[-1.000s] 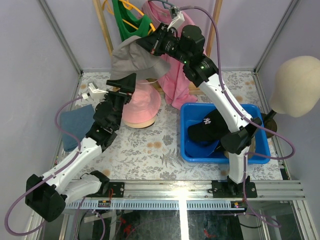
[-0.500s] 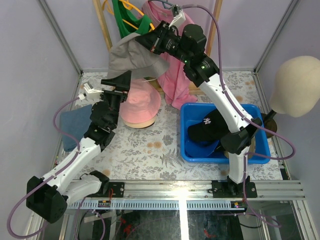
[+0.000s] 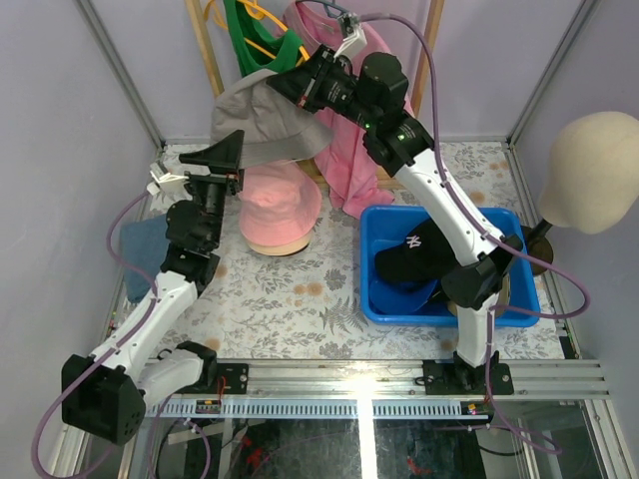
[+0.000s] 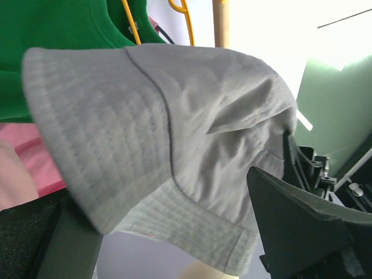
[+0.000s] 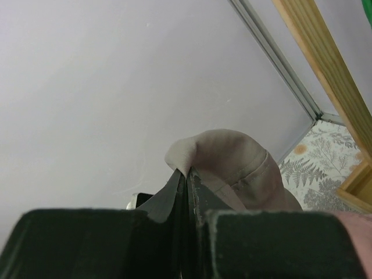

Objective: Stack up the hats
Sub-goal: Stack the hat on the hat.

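While the right end effector (image 3: 288, 84) pinches a fold of the grey-taupe bucket hat (image 3: 260, 125) between fingers pressed tight together, the hat hangs high at the back of the cell, in front of the green shirt (image 3: 255, 40) and beside the pink shirt (image 3: 349, 160) on their hangers. At the hat's lower left brim, the left end effector (image 3: 222, 160) is raised with its fingers spread wide; its wrist camera shows the brim drooping between them, though whether either finger touches the cloth cannot be told. Directly below, a pink bucket hat (image 3: 285, 205) sits on top of a beige stand (image 3: 275, 245) on the floral-patterned surface (image 3: 300, 299). A black cap with a white logo (image 3: 414, 259) lies in the blue bin (image 3: 371, 261) to the right, and a blue cap (image 3: 150, 244) rests near the left edge. The cream mannequin head (image 3: 599, 170) stands at far right.
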Controlling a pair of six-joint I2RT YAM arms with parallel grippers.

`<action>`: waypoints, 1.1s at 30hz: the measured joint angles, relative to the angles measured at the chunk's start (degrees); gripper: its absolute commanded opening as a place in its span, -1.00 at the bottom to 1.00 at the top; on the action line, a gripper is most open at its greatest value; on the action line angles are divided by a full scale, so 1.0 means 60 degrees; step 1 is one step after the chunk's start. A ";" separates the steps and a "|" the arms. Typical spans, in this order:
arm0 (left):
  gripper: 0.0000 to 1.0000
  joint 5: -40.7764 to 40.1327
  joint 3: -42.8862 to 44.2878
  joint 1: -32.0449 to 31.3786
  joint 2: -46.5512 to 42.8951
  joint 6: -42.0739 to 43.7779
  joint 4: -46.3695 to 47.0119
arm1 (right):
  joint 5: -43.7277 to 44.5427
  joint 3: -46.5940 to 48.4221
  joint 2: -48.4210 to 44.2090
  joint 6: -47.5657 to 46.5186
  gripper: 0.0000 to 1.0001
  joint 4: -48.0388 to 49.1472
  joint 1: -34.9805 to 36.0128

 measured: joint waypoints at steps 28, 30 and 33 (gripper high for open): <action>-0.95 0.4197 0.0827 0.2750 0.3559 -0.2430 0.3956 | -0.0357 -0.1162 -0.0211 -0.1268 -1.00 0.0342 -0.0492; -0.98 0.4728 0.1104 0.2983 0.4095 -0.2787 0.4408 | -0.0375 -0.1268 -0.0138 -0.1497 -1.00 0.0339 -0.0641; -1.00 0.5512 0.1818 0.3242 0.5089 -0.3366 0.5238 | -0.0419 -0.1479 -0.0073 -0.1756 -1.00 0.0346 -0.0871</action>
